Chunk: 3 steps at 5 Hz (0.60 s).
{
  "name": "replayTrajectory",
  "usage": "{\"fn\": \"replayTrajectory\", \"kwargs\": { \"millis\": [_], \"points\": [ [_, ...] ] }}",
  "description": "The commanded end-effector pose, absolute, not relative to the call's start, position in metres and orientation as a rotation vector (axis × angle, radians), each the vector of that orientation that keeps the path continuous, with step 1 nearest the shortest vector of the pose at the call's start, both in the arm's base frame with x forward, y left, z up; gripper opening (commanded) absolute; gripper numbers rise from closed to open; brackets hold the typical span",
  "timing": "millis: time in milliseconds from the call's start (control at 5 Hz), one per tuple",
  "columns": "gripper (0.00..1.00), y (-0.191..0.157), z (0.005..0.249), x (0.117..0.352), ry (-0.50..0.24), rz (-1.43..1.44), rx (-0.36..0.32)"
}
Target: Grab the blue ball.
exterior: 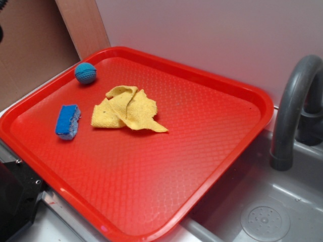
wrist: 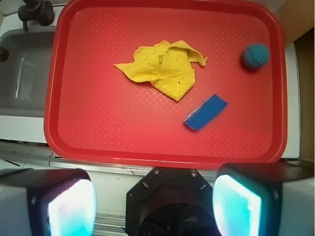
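Sitting clear of sponge [exterior: 67, 121] and cloth [exterior: 128, 109]: blue ball [exterior: 85, 73].

One blue ball [exterior: 85, 73], one sponge [exterior: 67, 121] (blue), one yellow cloth [exterior: 128, 109] — one red tray [exterior: 217, 83]

I see the blue ball [exterior: 85, 73] near the red tray's [exterior: 212, 151] far left corner. The blue sponge [exterior: 67, 121] lies apart from it, beside a crumpled yellow cloth [exterior: 128, 109]. A grey faucet [exterior: 292, 108] stands right of the tray.

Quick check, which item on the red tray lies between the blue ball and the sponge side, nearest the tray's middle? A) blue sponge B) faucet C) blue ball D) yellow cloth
D: the crumpled yellow cloth lies closest to the middle of the red tray, while the blue ball and blue sponge sit nearer its edge.
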State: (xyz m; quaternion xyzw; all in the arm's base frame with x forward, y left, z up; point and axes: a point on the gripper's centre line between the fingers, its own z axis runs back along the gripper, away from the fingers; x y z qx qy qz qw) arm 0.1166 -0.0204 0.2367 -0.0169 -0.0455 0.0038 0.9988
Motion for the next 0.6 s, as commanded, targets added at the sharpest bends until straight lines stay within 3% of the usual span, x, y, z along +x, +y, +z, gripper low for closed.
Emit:
{"fn": "replayTrajectory", "kwargs": {
  "millis": [0,200,400],
  "points": [
    [1.0,-0.02,0.237,0.117,-0.091,0.008,-0.034],
    [1.0,-0.002,0.234,0.134,-0.077,0.264,-0.13],
    [1.0,0.013,0.228,0.147,-0.107,0.514,-0.182]
  ]
}}
